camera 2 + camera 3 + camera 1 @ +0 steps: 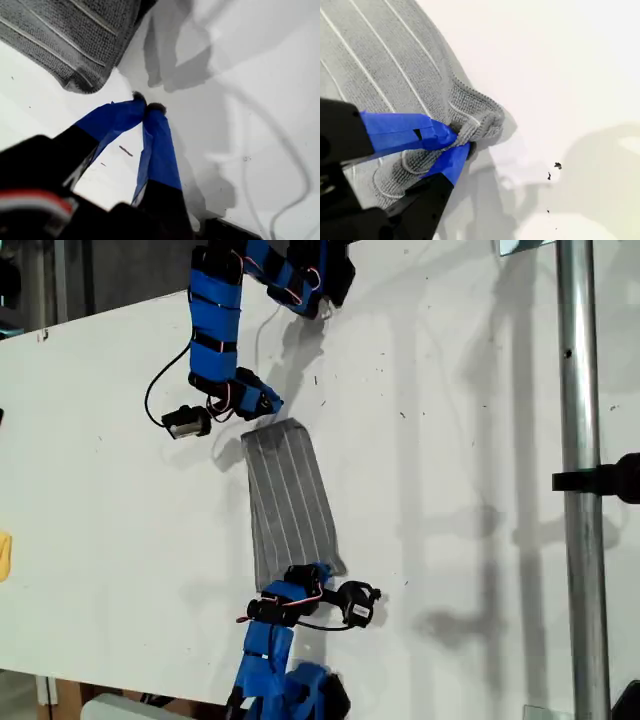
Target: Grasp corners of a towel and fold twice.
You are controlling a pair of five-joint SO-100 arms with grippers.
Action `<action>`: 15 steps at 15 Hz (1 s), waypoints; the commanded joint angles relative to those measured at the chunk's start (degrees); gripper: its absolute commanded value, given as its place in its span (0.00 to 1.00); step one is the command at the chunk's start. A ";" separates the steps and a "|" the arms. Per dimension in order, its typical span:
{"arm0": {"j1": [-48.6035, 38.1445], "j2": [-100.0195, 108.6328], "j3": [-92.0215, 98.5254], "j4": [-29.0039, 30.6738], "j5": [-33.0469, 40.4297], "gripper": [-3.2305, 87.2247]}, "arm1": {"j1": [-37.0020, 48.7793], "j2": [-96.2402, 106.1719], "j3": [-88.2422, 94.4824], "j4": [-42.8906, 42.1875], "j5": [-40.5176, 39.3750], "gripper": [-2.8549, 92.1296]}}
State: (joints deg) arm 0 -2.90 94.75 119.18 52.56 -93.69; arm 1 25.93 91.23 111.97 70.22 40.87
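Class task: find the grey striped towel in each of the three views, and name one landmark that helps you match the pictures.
Exterior view: the towel lies folded at the middle of the white table, between the two arms.
First wrist view: only one towel corner shows, just beyond my first gripper, which is shut and empty.
Second wrist view: it fills the frame's upper part, its corner bunched in my second gripper.
Shared landmark: the towel's pale stripes.

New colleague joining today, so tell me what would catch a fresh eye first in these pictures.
The grey striped towel stands out first, lying as a narrow strip in the middle of the white table. At its end nearer the exterior view's bottom, my second gripper is shut on a bunched corner. By the strip's other end, my first gripper is shut on nothing, apart from the cloth, over bare table.
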 commanded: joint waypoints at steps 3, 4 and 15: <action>-1.41 13.45 1.23 8.26 1.85 0.01 | -4.48 5.98 -9.05 5.89 2.72 0.03; -1.49 13.18 2.29 6.77 2.20 0.01 | -5.27 5.62 -9.23 5.89 4.57 0.09; -0.35 9.49 1.76 3.96 2.72 0.01 | -13.62 -14.06 -18.37 4.04 18.54 0.34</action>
State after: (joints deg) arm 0 -3.52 103.97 122.43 57.22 -91.05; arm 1 13.01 77.52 97.56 76.73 58.45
